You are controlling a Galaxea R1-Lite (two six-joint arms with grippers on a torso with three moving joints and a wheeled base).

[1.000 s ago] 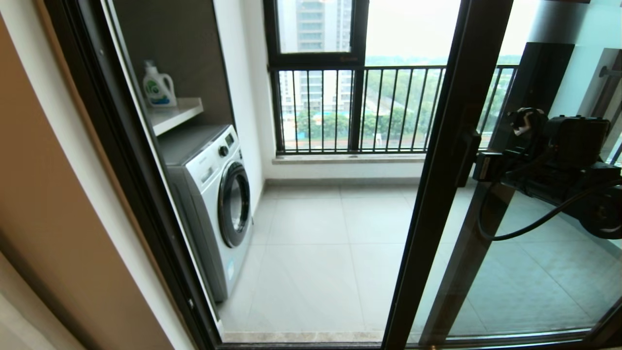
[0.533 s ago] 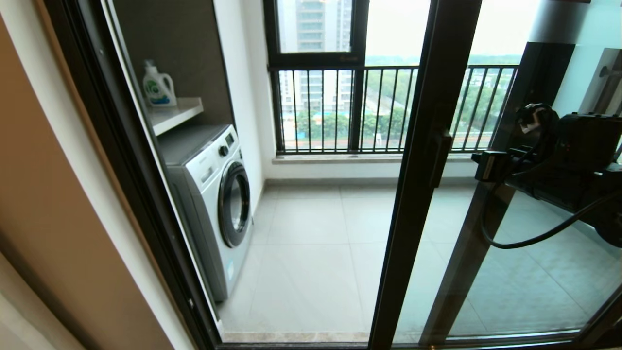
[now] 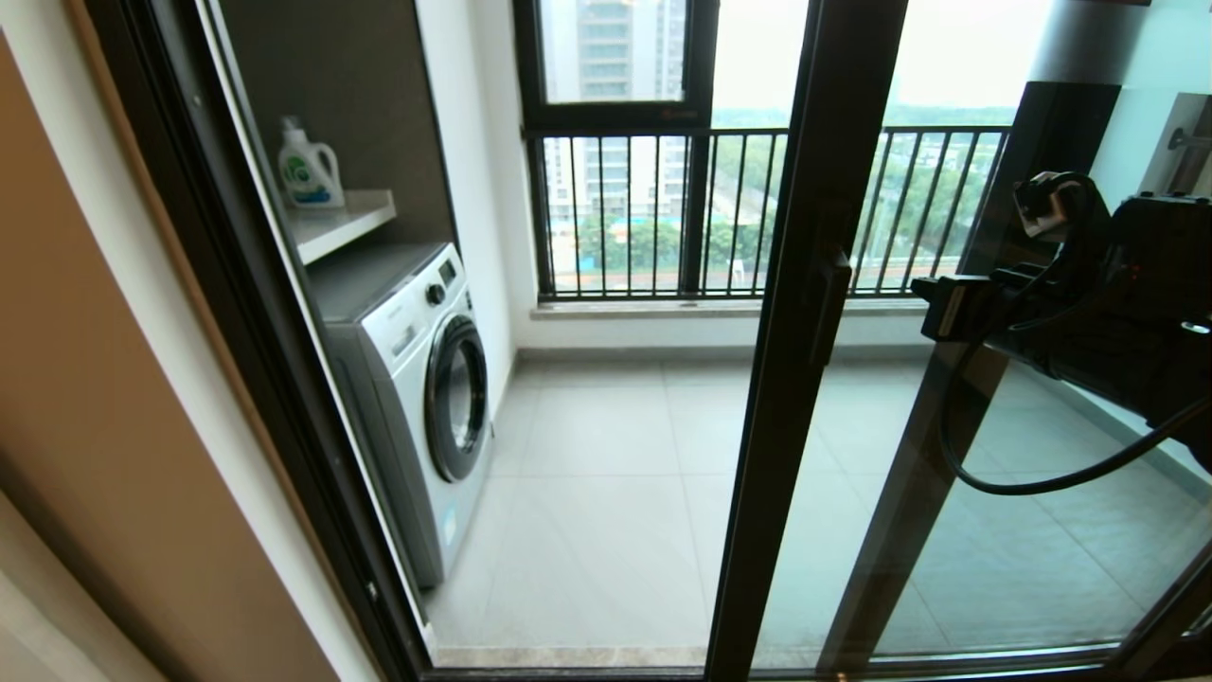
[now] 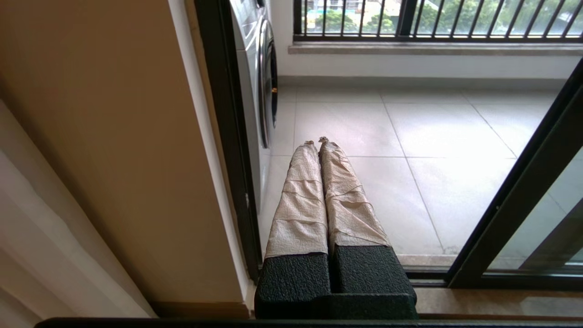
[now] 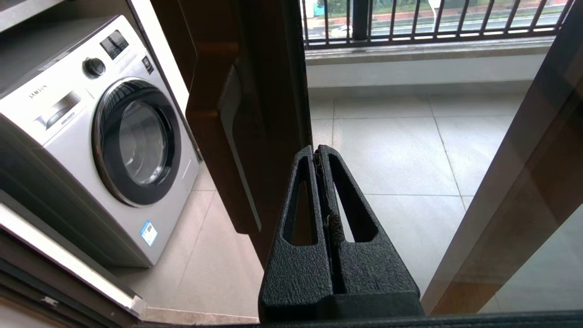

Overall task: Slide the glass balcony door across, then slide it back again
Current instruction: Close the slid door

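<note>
The glass balcony door point(image 3: 814, 189) stands partly across the opening, its dark stile running from top to bottom in the head view. Its black bar handle point(image 3: 831, 303) sits at mid height. My right gripper point(image 3: 935, 308) is shut and empty, a little to the right of the handle, on the glass side of the stile. In the right wrist view its tips point(image 5: 316, 149) lie just beside the stile's edge point(image 5: 273, 91), with the handle point(image 5: 227, 136) further over. My left gripper point(image 4: 317, 142) is shut, its fingers wrapped in tape, held low by the left jamb.
A white washing machine point(image 3: 417, 379) stands inside the balcony at the left, under a shelf with a detergent bottle point(image 3: 308, 170). A barred window point(image 3: 682, 208) closes the far side. A second dark-framed panel point(image 3: 947, 426) without a handle sits behind the door. The left door jamb point(image 3: 237, 284) borders the opening.
The door has slid left, narrowing the opening. My right gripper stayed near the same place and rose slightly, so the handle is now further from it.
</note>
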